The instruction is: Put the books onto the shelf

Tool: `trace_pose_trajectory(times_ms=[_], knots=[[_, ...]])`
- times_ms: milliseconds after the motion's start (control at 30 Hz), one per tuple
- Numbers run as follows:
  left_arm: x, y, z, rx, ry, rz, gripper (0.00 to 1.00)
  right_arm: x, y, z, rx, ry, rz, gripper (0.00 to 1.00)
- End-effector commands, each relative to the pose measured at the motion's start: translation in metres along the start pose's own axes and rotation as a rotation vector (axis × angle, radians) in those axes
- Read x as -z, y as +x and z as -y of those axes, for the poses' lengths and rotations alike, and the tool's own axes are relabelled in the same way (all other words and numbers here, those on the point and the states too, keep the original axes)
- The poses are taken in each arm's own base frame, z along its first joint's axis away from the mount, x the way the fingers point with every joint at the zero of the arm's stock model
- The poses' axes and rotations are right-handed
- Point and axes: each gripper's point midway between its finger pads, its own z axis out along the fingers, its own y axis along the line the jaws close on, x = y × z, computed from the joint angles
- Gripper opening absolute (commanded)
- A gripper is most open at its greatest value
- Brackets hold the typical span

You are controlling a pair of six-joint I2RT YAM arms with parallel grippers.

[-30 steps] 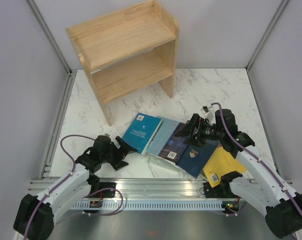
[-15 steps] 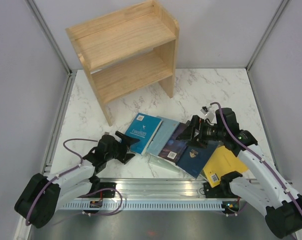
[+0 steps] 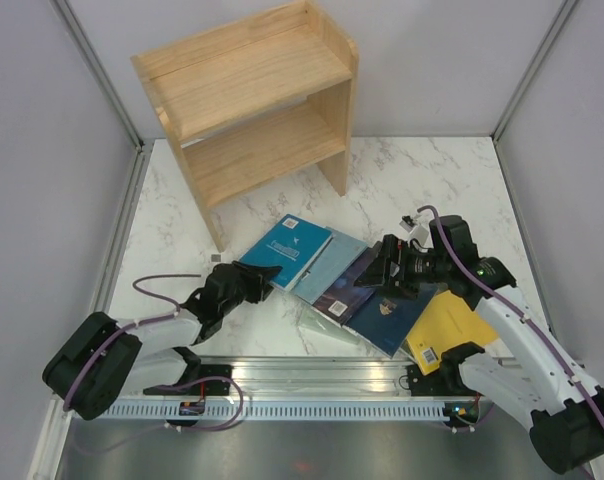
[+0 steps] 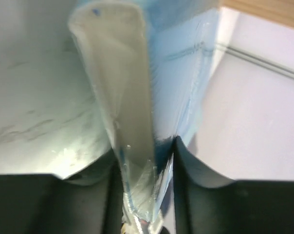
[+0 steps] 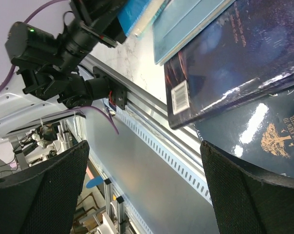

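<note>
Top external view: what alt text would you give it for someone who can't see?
From above, the left tool grips the near corner of a teal book at one end of a fan of books on a marble table. The right tool hovers open over the dark books, and a wooden shelf stands empty behind.

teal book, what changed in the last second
The left gripper stretched forward and closed on the near edge of the teal book, nudging it slightly toward the shelf. The right gripper stayed open over the dark books. The yellow book and the shelf did not move.
</note>
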Motion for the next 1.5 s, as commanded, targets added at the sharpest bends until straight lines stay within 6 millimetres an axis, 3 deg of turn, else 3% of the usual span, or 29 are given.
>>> trace_pose_trajectory(times_ms=[0, 33, 67, 100, 133, 200, 267, 400, 567, 667, 867, 1067, 1233, 1467], knots=[[0.004, -0.006, -0.059, -0.121, -0.217, 0.034, 0.24, 0.004, -0.007, -0.006, 0.037, 0.004, 0.020, 0.98], [0.007, -0.007, -0.063, -0.135, -0.246, 0.034, 0.22, 0.003, -0.008, -0.005, 0.037, 0.009, 0.022, 0.98], [0.009, -0.005, -0.043, -0.162, -0.198, 0.033, 0.19, 0.003, -0.010, -0.006, 0.037, 0.009, 0.028, 0.98], [0.012, -0.006, -0.038, -0.178, -0.198, 0.037, 0.13, 0.003, -0.011, -0.007, 0.037, 0.008, 0.032, 0.98], [0.021, -0.009, -0.049, -0.200, -0.269, 0.046, 0.10, 0.003, -0.013, -0.007, 0.034, 0.010, 0.036, 0.98], [0.032, -0.011, -0.018, -0.257, -0.208, 0.067, 0.02, 0.002, -0.017, -0.010, 0.036, -0.005, 0.055, 0.98], [0.046, -0.014, -0.008, -0.305, -0.201, 0.081, 0.02, 0.001, -0.023, -0.017, 0.029, -0.030, 0.077, 0.98], [0.067, -0.009, 0.034, -0.403, -0.116, 0.066, 0.02, -0.004, -0.037, -0.022, 0.000, -0.046, 0.109, 0.98], [0.093, 0.014, 0.082, -0.556, 0.041, -0.033, 0.02, -0.015, -0.064, -0.042, -0.021, -0.122, 0.142, 0.98], [0.119, 0.035, 0.118, -0.626, 0.168, -0.125, 0.02, -0.018, -0.089, -0.060, -0.003, -0.163, 0.181, 0.98], [0.172, 0.065, 0.164, -0.722, 0.363, -0.249, 0.02, -0.031, -0.120, -0.075, 0.033, -0.191, 0.188, 0.98], [0.220, 0.089, 0.185, -0.768, 0.501, -0.380, 0.02, -0.039, -0.129, -0.078, 0.048, -0.212, 0.162, 0.98], [0.234, 0.102, 0.188, -0.789, 0.542, -0.462, 0.02, -0.033, -0.125, -0.073, 0.065, -0.218, 0.167, 0.98], [0.262, 0.116, 0.216, -0.830, 0.641, -0.534, 0.02, -0.032, -0.114, -0.065, 0.020, -0.248, 0.158, 0.98]])
